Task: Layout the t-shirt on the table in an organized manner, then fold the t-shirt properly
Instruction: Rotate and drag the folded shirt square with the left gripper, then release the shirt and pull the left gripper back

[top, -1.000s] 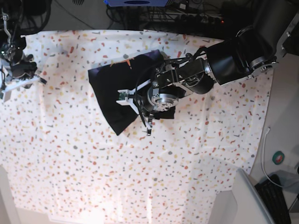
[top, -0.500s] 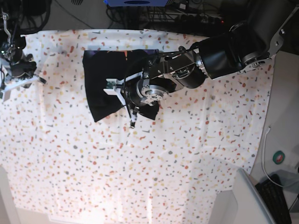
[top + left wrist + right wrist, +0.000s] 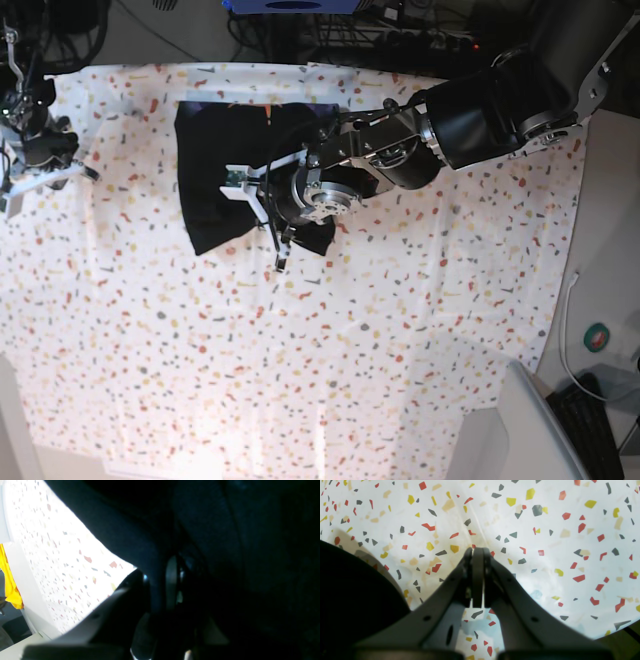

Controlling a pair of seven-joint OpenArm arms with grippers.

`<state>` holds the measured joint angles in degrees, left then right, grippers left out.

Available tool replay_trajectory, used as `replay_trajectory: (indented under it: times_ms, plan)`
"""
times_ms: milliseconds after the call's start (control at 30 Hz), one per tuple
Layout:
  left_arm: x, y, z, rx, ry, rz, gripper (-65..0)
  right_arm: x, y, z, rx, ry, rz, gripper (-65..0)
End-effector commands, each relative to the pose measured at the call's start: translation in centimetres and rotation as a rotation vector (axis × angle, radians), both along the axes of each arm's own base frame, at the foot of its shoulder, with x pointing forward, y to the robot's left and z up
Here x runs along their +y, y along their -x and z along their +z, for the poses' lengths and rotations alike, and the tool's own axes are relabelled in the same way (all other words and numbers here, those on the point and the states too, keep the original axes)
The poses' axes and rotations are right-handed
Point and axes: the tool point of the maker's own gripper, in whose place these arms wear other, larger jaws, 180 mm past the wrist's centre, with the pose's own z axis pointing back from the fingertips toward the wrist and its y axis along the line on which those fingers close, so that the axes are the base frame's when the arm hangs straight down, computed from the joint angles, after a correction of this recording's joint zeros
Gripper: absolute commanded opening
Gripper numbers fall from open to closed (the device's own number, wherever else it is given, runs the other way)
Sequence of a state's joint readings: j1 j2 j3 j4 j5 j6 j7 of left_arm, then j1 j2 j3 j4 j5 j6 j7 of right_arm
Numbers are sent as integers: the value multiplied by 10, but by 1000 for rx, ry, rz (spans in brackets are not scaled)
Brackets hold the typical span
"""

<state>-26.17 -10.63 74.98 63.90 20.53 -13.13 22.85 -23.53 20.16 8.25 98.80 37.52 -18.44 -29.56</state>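
Left tool (image 3: 262,205) — clamped on t-shirt (image 3: 215,175)

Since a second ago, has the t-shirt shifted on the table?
Yes. In the base view the t-shirt, held by the left gripper, has been dragged toward the table's left edge and now lies squarer to the far edge.

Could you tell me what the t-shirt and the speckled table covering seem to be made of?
The t-shirt looks like soft, matte black knit fabric: it drapes and bunches in folds. The table covering looks like a thin white cloth or sheet printed with terrazzo-style flecks; its creases and ripples suggest something flexible, though whether textile or plastic is unclear.
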Motion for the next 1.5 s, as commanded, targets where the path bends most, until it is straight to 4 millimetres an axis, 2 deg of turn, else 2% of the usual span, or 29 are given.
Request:
replay_trajectory:
  times_ms: [0, 267, 333, 467, 567, 700, 833, 933, 1000, 1067, 1133, 1200, 1233, 1267, 1300, 1333, 1367, 1433, 1467]
  plan:
    - [-9, -2, 7, 9, 28, -13, -650, -7, -8, 10, -37, 26, 7, -650]
    - [-11, -4, 11, 1, 37, -16, -650, -6, -8, 10, -36, 24, 10, -650]
    - [-21, -1, 22, -10, 72, -36, -609, -6, -8, 10, -36, 24, 10, -650]
    - [-26, 2, 41, -32, 112, -60, -527, -6, -8, 10, -36, 24, 10, -650]
    - [-14, -13, 43, -58, 63, 19, -485, -6, -9, 10, -37, 24, 10, -650]
    - [-11, -16, 44, -64, 52, 37, -448, -5, -9, 10, -37, 24, 11, -650]
    - [-11, -16, 44, -63, 51, 38, -349, -5, -13, 12, -48, 24, 11, -650]
    - [-11, -18, 45, -68, 51, 41, -234, -5, -13, 12, -46, 23, 11, -650]
    - [-8, -27, 51, -77, 66, 72, -146, -5, -12, 12, -45, 23, 11, -650]
    - [-6, -43, 69, -96, 123, 129, -74, -5, -11, 11, -42, 23, 12, -650]
    - [-3, -59, 101, -120, 233, 212, -41, -4, -10, 10, -39, 21, 15, -650]
    - [6, -73, 139, -122, 387, 322, -59, -1, -4, 9, -28, 19, 24, -650]
    - [11, -77, 157, -114, 472, 373, -81, 10, -5, 10, -32, 9, 50, -650]
    - [20, -77, 168, -103, 531, 415, -112, 19, -6, 13, -39, 2, 80, -650]
    - [31, -72, 176, -82, 589, 459, -169, 32, -5, 14, -38, -9, 117, -650]
    - [37, -66, 181, -61, 634, 488, -234, 44, -2, 15, -38, -20, 147, -650]
    - [45, -57, 179, -26, 667, 521, -326, 57, 2, 16, -36, -36, 179, -650]
    - [58, -33, 168, 53, 720, 596, -586, 87, 7, 18, -36, -76, 250, -650]
    - [63, -23, 160, 86, 730, 628, -650, 101, 10, 16, -29, -96, 284, -650]
